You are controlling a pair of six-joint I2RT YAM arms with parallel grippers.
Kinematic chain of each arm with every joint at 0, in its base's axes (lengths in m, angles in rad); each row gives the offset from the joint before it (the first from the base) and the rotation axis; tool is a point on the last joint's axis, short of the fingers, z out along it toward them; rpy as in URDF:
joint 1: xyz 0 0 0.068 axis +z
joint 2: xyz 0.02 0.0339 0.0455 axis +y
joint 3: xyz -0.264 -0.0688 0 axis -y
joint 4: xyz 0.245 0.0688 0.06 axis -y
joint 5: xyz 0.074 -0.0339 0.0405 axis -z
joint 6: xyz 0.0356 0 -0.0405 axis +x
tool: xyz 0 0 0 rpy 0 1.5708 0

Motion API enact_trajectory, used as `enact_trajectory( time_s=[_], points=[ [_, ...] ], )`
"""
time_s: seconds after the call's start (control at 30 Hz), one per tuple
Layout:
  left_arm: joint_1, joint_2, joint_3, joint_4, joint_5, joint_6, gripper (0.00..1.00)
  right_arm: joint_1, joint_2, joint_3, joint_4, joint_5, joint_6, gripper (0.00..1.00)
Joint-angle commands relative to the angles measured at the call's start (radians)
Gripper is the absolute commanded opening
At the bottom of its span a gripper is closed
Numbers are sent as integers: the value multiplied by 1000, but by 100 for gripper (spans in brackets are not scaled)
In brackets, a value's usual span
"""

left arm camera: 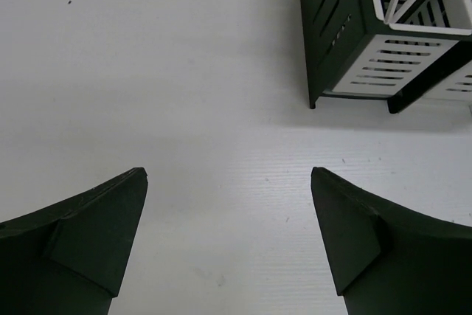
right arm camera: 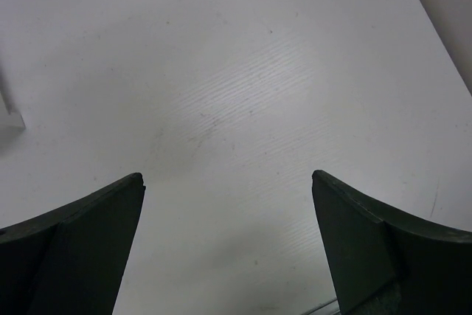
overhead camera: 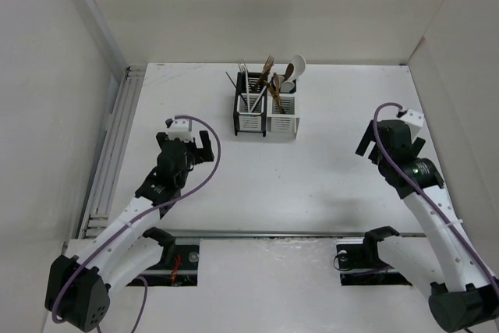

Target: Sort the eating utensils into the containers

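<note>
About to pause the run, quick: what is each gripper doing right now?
Left gripper: open, holding nothing.
Right gripper: open, holding nothing.

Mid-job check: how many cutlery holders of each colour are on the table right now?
Black holder: 1
White holder: 1
Total: 2 holders, side by side, with utensils standing in them.

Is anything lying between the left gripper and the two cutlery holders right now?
Nothing visible does. The left gripper is open and empty, and only bare table lies between it and the black holder. The white holder stands right beside the black one.
</note>
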Motion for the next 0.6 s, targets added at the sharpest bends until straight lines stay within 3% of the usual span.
enact_trajectory(
  time_s=[0.0,0.57],
  points=[
    [-32,-40,-27,1,-108,-28,92,-4,-42,12,-77,26,89,100],
    [-61,-102,-55,29,-108,-17,93,-4,-112,31,-122,28,142,100]
  ],
)
